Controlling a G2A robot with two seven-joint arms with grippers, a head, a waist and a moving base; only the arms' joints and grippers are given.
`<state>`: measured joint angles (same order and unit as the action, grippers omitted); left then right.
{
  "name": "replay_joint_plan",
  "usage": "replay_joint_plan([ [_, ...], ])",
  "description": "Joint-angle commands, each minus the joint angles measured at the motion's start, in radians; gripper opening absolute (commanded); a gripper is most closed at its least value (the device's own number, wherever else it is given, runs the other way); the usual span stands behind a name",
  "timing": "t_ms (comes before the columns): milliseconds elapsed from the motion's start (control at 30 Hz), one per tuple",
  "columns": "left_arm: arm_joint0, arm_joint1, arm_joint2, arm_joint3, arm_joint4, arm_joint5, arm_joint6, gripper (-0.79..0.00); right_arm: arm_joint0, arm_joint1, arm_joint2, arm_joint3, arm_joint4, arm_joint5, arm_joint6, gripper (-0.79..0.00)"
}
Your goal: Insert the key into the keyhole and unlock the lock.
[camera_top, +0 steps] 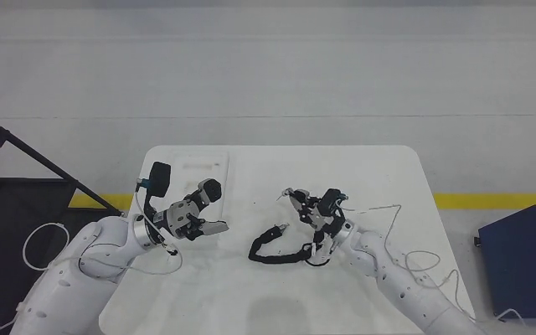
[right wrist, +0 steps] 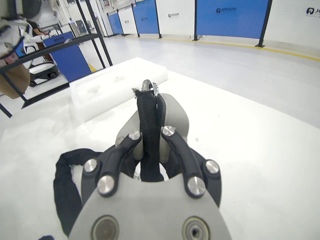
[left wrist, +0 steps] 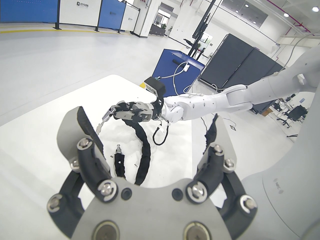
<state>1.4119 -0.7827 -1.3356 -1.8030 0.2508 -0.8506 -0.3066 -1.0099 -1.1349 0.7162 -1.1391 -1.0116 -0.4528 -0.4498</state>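
- Two grippers face each other over the white table (camera_top: 377,276), with the cable lock (camera_top: 272,255) lying between them.
- The right gripper (camera_top: 298,204) is clamped on one end of the cable lock. This black-sleeved end runs lengthwise between its fingers, in line with them.
- The metal head (right wrist: 150,86) of that end sticks out just past the right fingertips and points away from the wrist.
- From there the rest of the cable drops behind the right gripper and curves in a loop on the table toward the left gripper (left wrist: 148,126).
- The cable's free end finishes in a small metal pin (left wrist: 117,149). It lies on the table just ahead of the left gripper, its long axis pointing toward the right gripper.
- The key (left wrist: 99,126) hangs from the metal head below the right fingertips, its long axis pointing down at the table. Whether its tip touches the table cannot be told.
- The left gripper is spread wide and holds nothing, a little above the table, well apart from the key.
- A white foam tray (right wrist: 117,86) lies on the table beyond the right gripper's fingertips.
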Motion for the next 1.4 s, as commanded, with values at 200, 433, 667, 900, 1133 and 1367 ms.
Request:
replay_joint_plan([
  [200,0.000,0.000,0.000,0.000,0.000,0.000,0.000,0.000,-0.002,-0.010,0.016,0.037,-0.029,0.040,0.079,-0.785],
  [433,0.000,0.000,0.000,0.000,0.000,0.000,0.000,0.000,-0.033,0.003,0.060,-0.001,-0.077,0.067,0.168,-0.785],
  [667,0.000,0.000,0.000,0.000,0.000,0.000,0.000,0.000,-0.121,0.041,0.152,-0.080,-0.137,0.079,0.209,-0.785],
  [900,0.000,0.000,0.000,0.000,0.000,0.000,0.000,0.000,-0.223,0.075,0.246,-0.168,-0.187,0.090,0.242,-0.111],
  [1133,0.000,0.000,0.000,0.000,0.000,0.000,0.000,0.000,-0.299,0.095,0.315,-0.242,-0.215,0.090,0.261,0.000],
  [1367,0.000,0.000,0.000,0.000,0.000,0.000,0.000,0.000,-0.376,0.114,0.394,-0.347,-0.262,0.112,0.249,0.000],
])
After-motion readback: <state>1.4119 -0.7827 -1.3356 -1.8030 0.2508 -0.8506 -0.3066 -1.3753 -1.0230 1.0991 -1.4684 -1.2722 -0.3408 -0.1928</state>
